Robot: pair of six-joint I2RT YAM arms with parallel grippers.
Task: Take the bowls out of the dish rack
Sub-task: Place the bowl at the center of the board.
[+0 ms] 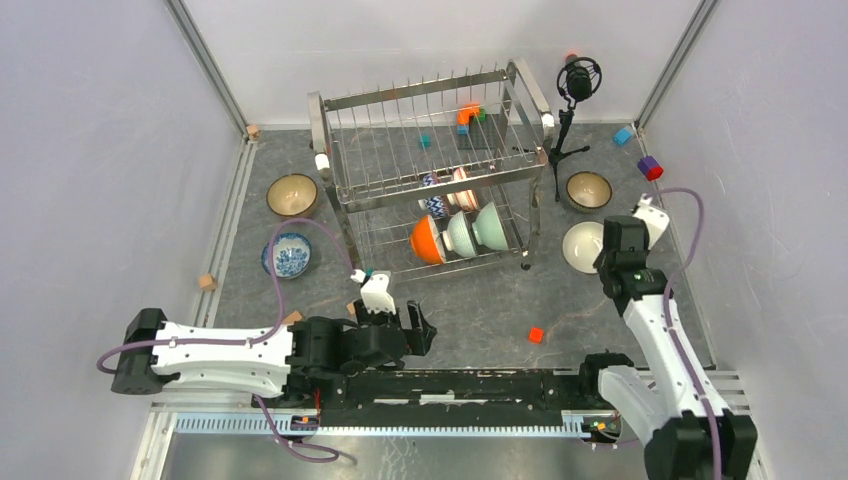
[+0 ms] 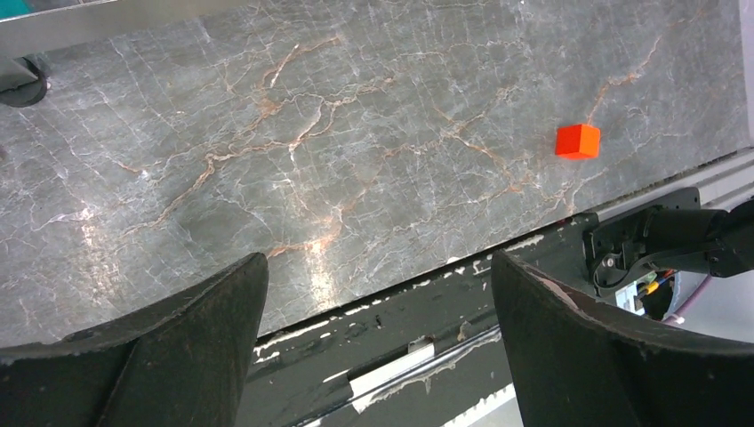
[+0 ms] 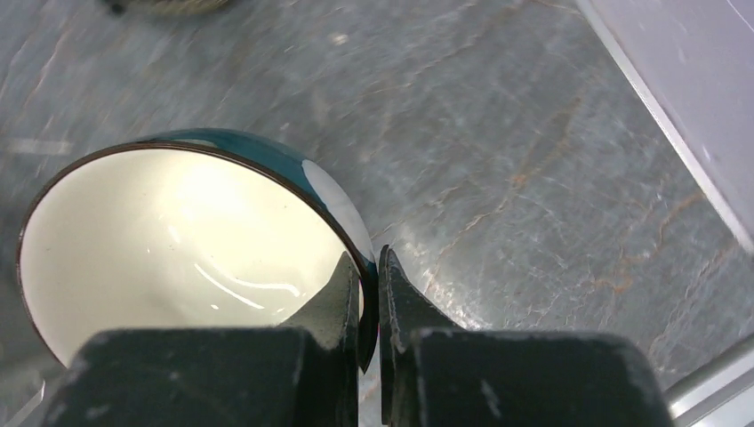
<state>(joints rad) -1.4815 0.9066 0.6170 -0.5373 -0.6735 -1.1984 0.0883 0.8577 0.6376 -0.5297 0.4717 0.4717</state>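
Progress: you have four bowls (image 1: 293,194) off the rack (image 1: 420,92), about five to go | right gripper (image 3: 372,267): clamped on white bowl (image 3: 178,240) rim | left gripper (image 2: 378,267): spread, empty

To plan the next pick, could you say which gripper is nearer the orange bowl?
Left. The left gripper, open, sits in front of the orange bowl; the right gripper is farther off to its right, shut on the white bowl.
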